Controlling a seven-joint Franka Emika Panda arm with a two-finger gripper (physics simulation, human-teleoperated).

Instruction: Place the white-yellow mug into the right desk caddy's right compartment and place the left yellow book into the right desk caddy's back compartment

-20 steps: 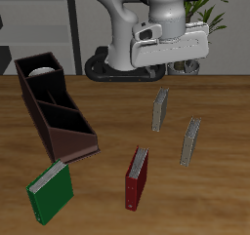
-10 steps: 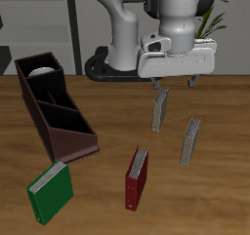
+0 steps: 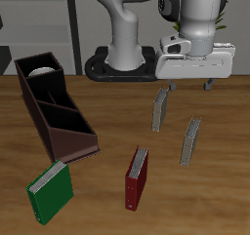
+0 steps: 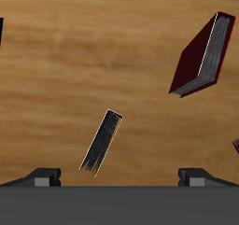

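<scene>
The white-yellow mug sits inside the squarish end section of the right desk caddy, at the caddy's far-back end. Two slim yellow books stand upright mid-table. The left yellow book is the one nearer the table's front edge, and its twin stands farther back. My gripper hangs open in the air above and behind these books, holding nothing. Both fingertips show in the wrist view.
A red book stands near the front edge. A green book leans by the caddy's near end. The robot's base stands behind the books.
The gripper has shifted sideways away from the caddy and dropped a little, staying open. The mug, the books and the caddy have not moved.
</scene>
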